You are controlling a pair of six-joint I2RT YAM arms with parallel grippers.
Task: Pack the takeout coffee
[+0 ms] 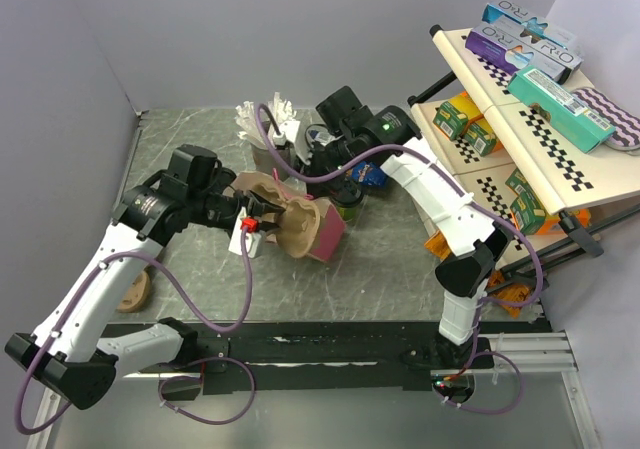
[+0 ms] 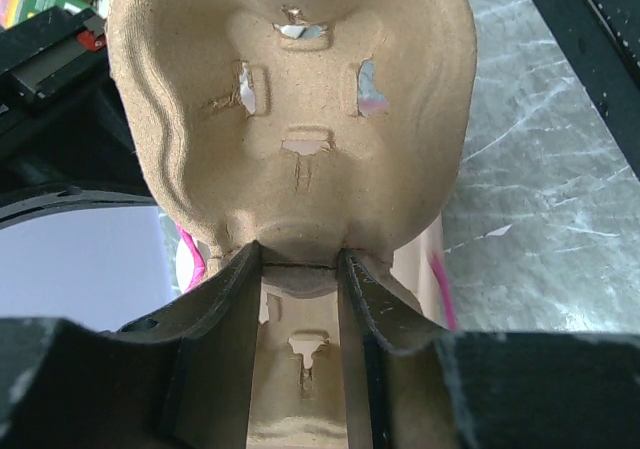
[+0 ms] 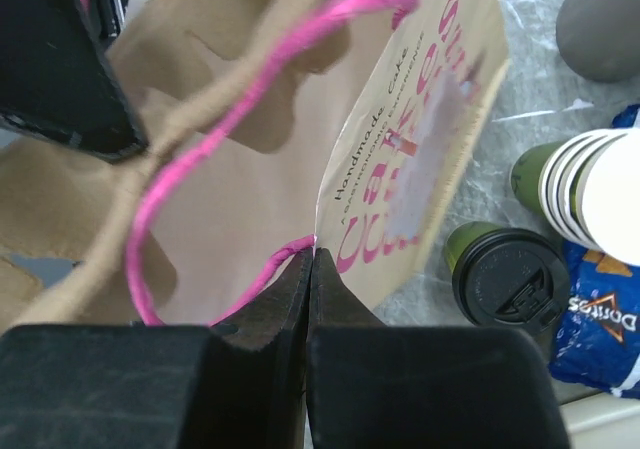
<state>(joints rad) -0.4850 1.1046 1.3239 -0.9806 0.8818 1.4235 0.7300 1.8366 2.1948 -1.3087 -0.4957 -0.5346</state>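
Your left gripper [image 2: 300,259] grips the brown moulded-pulp cup carrier [image 2: 290,99]; your right gripper [image 3: 312,269] pinches the tan paper bag [image 3: 430,119] (pink cord handles), jaws fully together. The green, black-lidded takeout coffee [image 3: 510,274] stands just beside the bag.

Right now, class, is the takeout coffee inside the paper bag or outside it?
Outside. The takeout coffee stands upright on the table, beside the paper bag, not in it.

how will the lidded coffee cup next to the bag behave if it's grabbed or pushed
The takeout coffee looks like thin paper under a black lid, so a hard squeeze would probably dent it. It stands upright and round, so a sideways push might tip it and let it roll. The lid hides its contents, so its weight is anyone's guess.
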